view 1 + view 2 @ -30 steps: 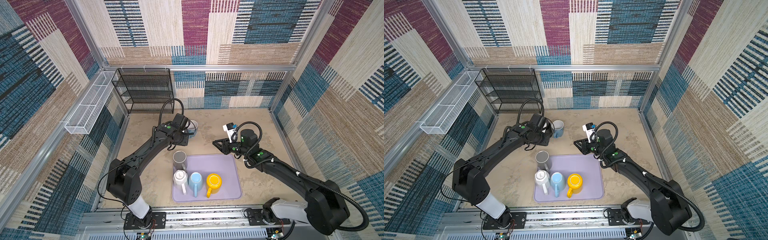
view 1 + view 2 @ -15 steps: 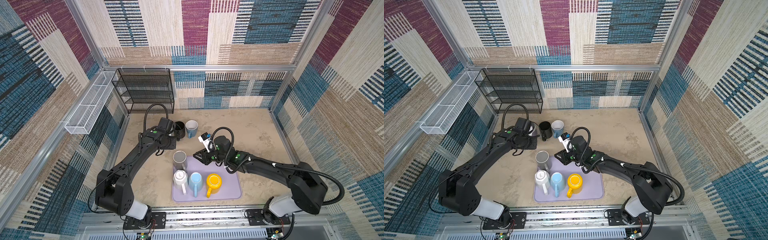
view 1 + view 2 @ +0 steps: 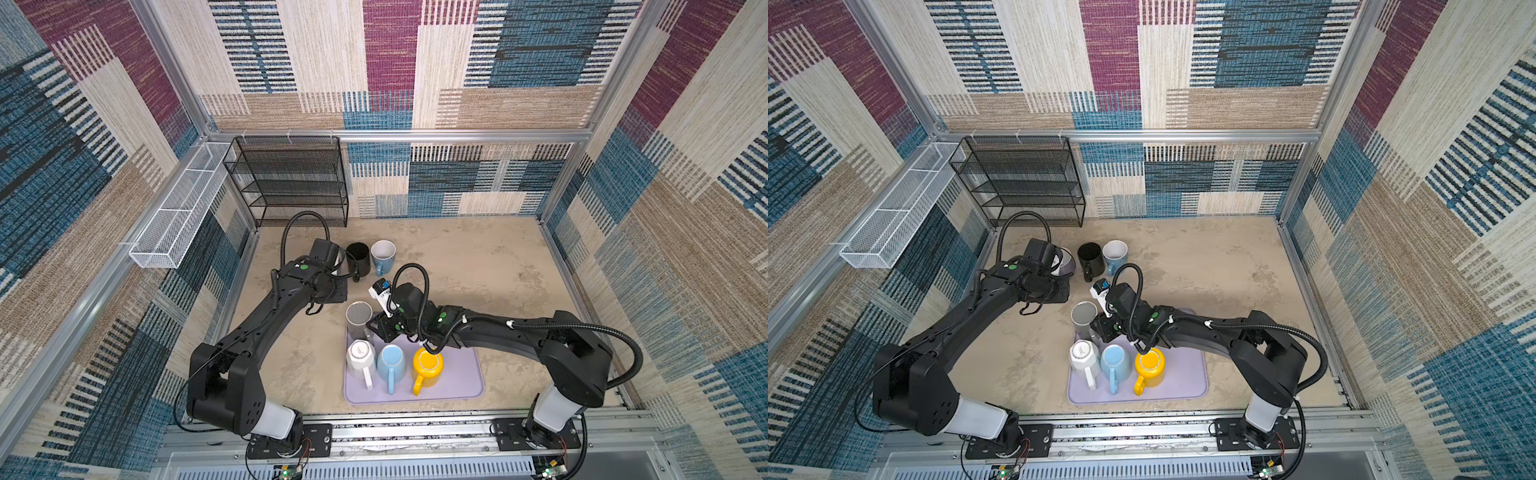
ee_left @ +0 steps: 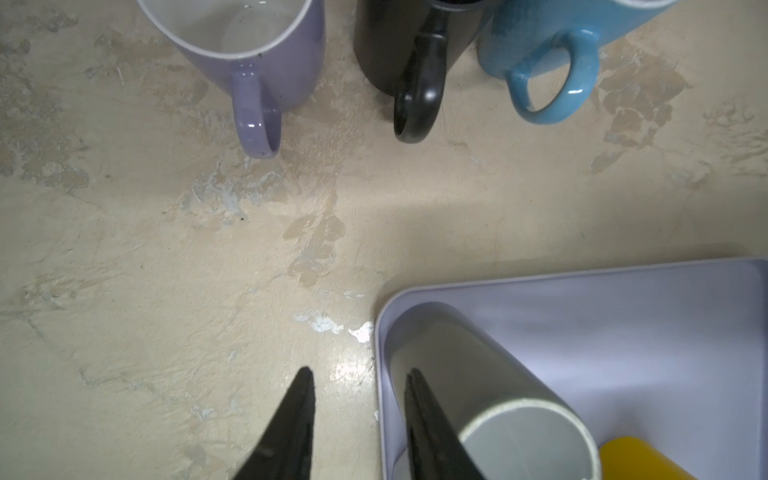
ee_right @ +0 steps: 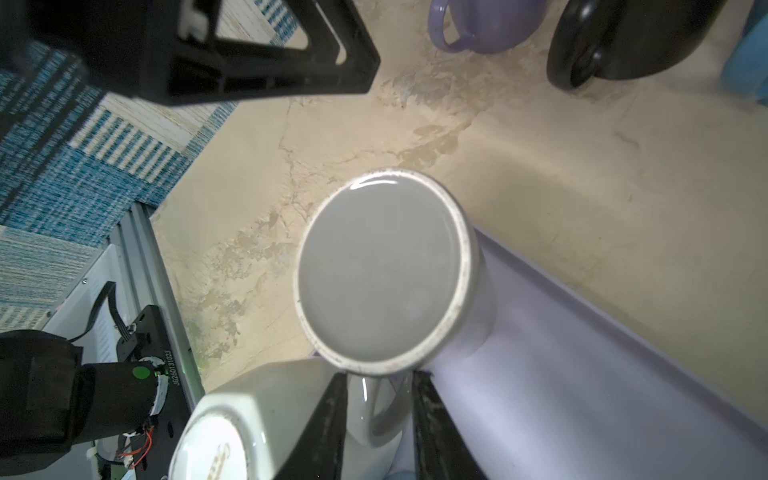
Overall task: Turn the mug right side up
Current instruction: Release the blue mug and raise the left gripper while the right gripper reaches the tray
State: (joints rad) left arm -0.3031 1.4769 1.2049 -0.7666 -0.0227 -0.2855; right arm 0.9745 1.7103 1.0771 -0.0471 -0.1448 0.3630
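Across the beige tabletop (image 3: 478, 266), the right gripper (image 5: 378, 376) has swung in from 3 o'clock, narrow jaws straddling the handle (image 5: 384, 419) of the inverted grey mug (image 5: 380, 266) at the 11 o'clock corner of the tray (image 3: 457, 382), clamping unclear, so flipping seems next.

JG260131023 on white label (image 5: 168, 368) of black arm joint

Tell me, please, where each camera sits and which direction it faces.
Both top views: high above the bases, facing down; left arm and right arm show whole.
Left wrist: above the table, facing down; left gripper tips show.
Right wrist: over the grey mug, base up; right gripper flanks its handle.
Shared: all show the grey mug.
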